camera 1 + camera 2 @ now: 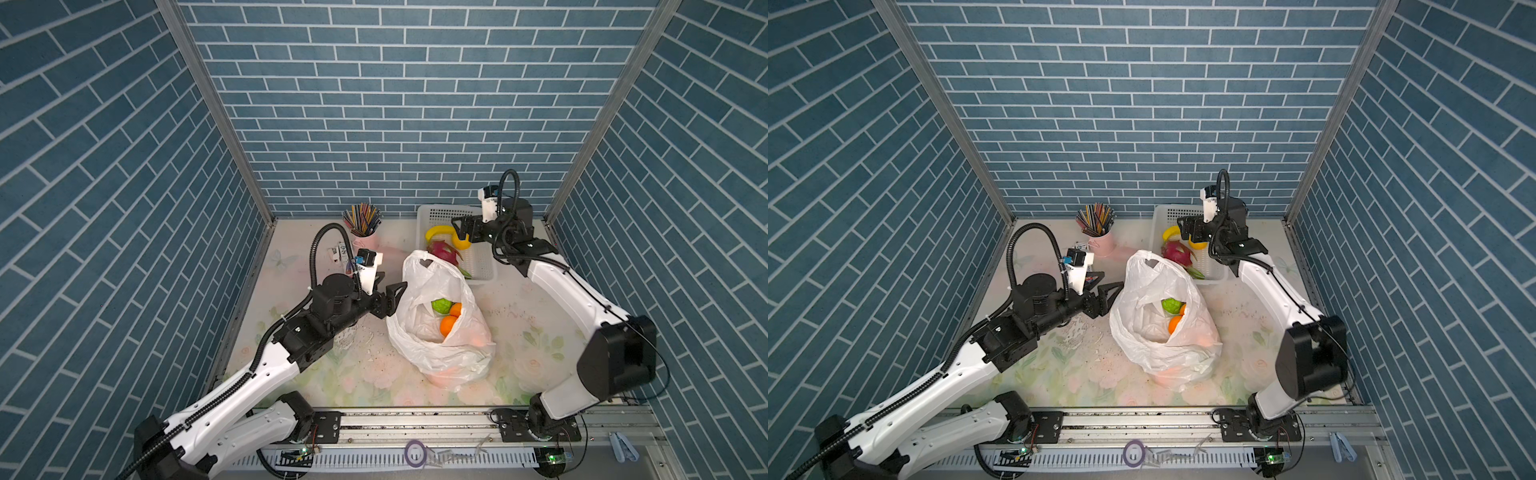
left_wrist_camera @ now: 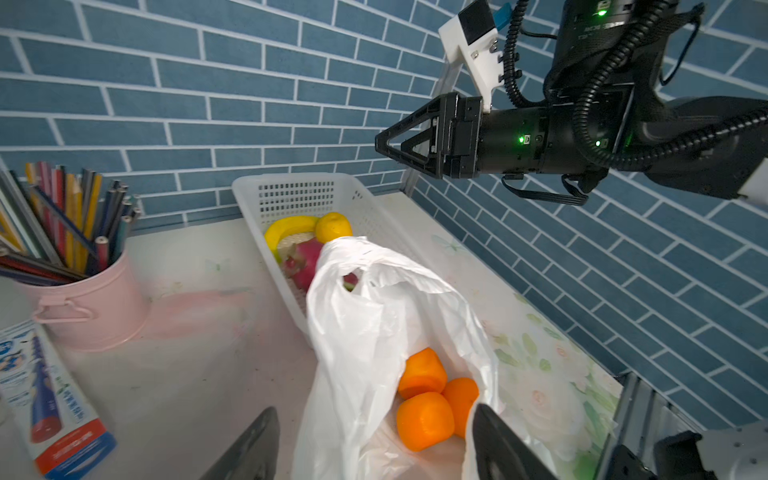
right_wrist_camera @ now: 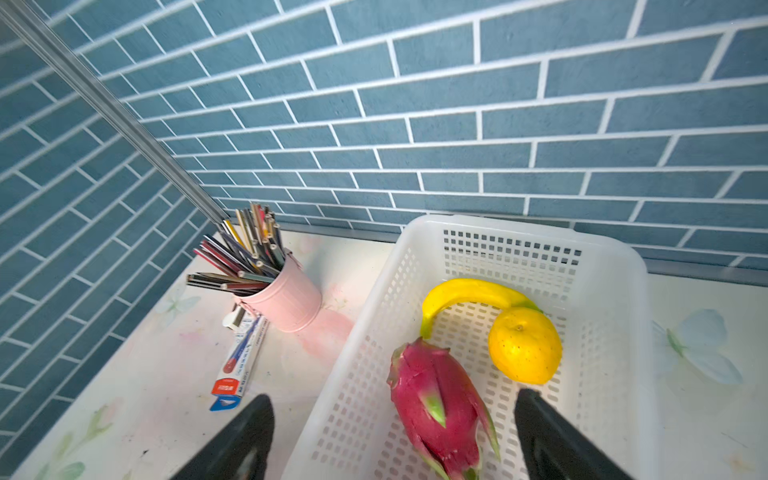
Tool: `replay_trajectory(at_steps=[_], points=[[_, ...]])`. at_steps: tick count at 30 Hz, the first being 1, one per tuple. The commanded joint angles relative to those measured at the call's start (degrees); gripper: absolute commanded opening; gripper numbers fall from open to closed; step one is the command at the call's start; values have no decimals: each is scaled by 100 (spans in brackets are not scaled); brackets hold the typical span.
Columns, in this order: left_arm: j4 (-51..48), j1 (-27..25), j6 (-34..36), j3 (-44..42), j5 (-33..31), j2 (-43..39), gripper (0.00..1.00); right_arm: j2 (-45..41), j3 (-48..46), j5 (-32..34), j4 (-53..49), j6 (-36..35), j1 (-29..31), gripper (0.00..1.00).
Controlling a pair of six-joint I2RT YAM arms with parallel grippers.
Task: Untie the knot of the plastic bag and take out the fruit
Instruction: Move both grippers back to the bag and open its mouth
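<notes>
In the middle of the flowered table [image 1: 353, 374], slumped and crinkled: the plastic bag [image 1: 432, 353], mouth gaping upward, one handle strip [image 1: 424, 262] standing loose at the far edge. Holds, in both top views, a bumpy green fruit [image 1: 441, 306] pressed against oranges [image 1: 449, 325]; shows three oranges bunched together in the left wrist view, low against the inner wall. Lies just in front of the white perforated basket [image 1: 484, 270] set against the back wall; touching it or not, cannot tell. Inside the basket: a curved banana [image 3: 465, 293], a yellow lemon [image 3: 524, 345] touching the banana's end, and a magenta dragon fruit [image 3: 436, 407] on the side nearest the bag. At the bag's left flank: the left gripper [image 1: 397, 300], unclenched, jaws spread wide, clamping nothing. Straddles the bag's rim in the left wrist view, one finger [image 2: 253, 449] over bare table, the other beside the oranges; contact with the plastic impossible to judge. Above the basket, clear of the fruit: the right gripper [image 1: 456, 229], likewise unclenched, jaws wide and empty. Looks down, in the right wrist view, on the dragon fruit and lemon, only the former between the two dark fingers [image 3: 552, 440]. Left of the basket, near the back wall: a pink cup [image 1: 368, 241] crammed with coloured pencils [image 1: 361, 216], and beside it a blue, white and red carton [image 2: 54, 386] flat on the table.
</notes>
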Motion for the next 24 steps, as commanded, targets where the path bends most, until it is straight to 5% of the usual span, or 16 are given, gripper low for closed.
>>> replay_trajectory(at_steps=[1, 12, 24], points=[[68, -469, -325, 302, -555, 320, 66, -924, -683, 147, -260, 632, 25, 88], [22, -1553, -1090, 823, -1425, 1919, 59, -3070, -2546, 1168, -1726, 1842, 1043, 88], [553, -1596, -1765, 130, -1159, 2280, 55, -2793, -3481, 1904, -2125, 2572, 2217, 89]])
